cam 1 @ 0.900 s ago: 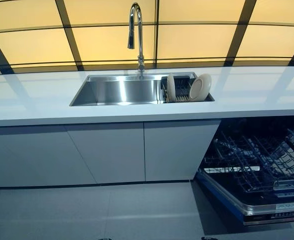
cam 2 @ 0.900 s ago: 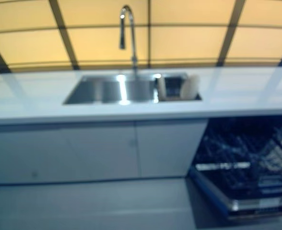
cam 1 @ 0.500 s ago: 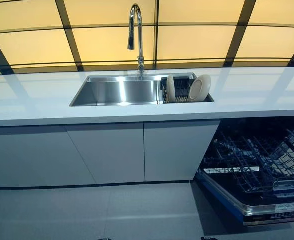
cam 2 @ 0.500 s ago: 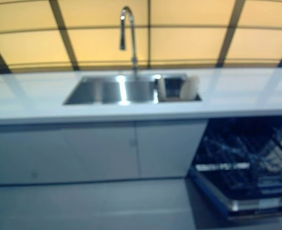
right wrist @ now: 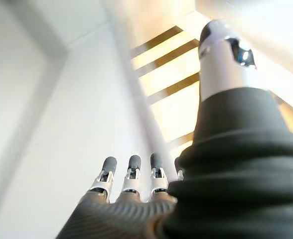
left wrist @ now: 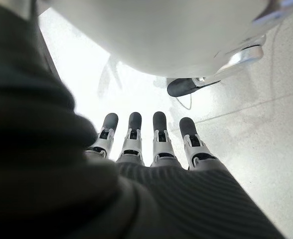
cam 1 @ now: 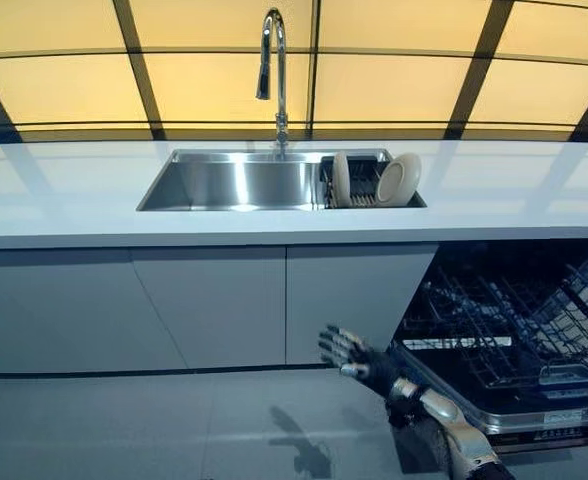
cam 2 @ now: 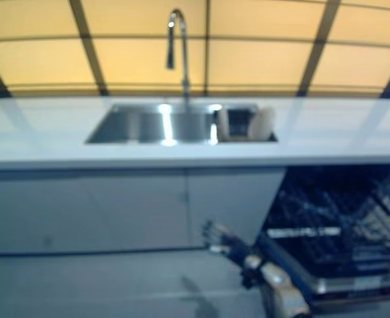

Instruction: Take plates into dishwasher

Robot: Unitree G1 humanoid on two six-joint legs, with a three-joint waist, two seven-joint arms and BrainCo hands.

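Plates are not in either hand yet. Nearest, the right hand [cam 1: 352, 358] has just risen into the head views below the counter, fingers spread and empty, beside the open dishwasher [cam 1: 514, 350] with its bare racks. The left hand [left wrist: 151, 144] hangs low with straight fingers (seen only by its wrist camera). Farther off, two plates [cam 1: 399, 178] stand in the sink [cam 1: 229, 182] rack, so the reach is probably starting.
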